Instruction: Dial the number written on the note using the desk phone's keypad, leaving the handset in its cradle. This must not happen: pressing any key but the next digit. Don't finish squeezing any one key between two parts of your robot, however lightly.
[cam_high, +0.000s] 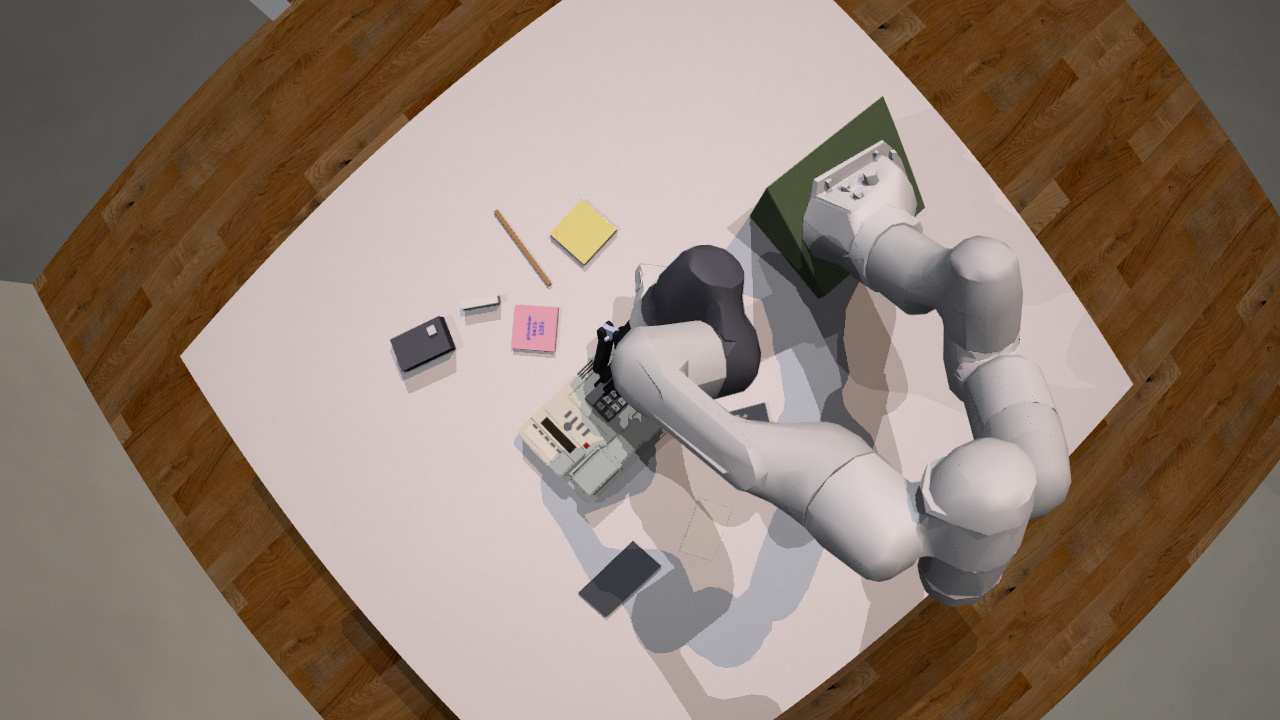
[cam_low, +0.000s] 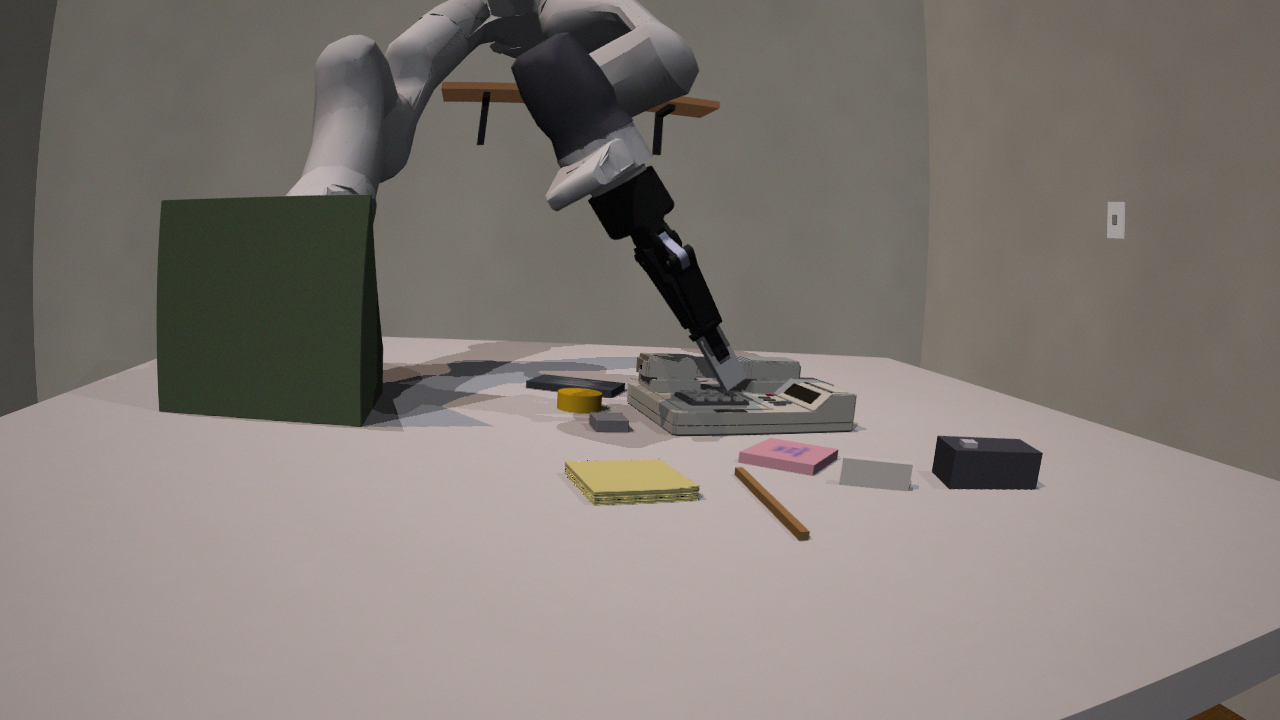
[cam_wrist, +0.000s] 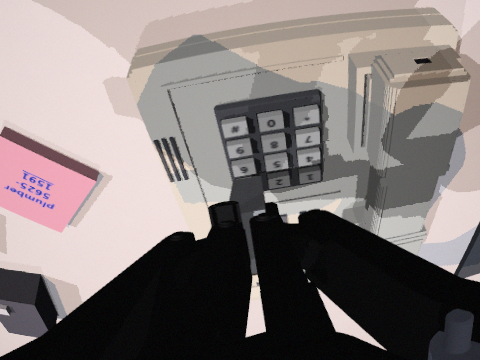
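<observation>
The beige desk phone (cam_high: 581, 429) sits mid-table, also seen in the side view (cam_low: 742, 402). Its dark keypad (cam_wrist: 272, 140) shows in the wrist view, with the handset (cam_wrist: 407, 134) lying in its cradle to the right. My gripper (cam_wrist: 251, 201) (cam_low: 726, 371) is shut and empty, its tips tilted down just above the keypad's near edge. I cannot tell whether the tips touch a key. The pink note (cam_wrist: 43, 180) with blue writing lies left of the phone, and shows in the overhead view (cam_high: 534, 328).
A green box (cam_low: 266, 308) stands at the arm's base. A yellow pad (cam_low: 631, 480), wooden pencil (cam_low: 771, 502), grey eraser (cam_low: 875, 472) and black box (cam_low: 986, 462) lie in front of the phone. A yellow disc (cam_low: 579, 399), small grey block (cam_low: 610, 420) and dark slab (cam_low: 574, 385) lie beside it.
</observation>
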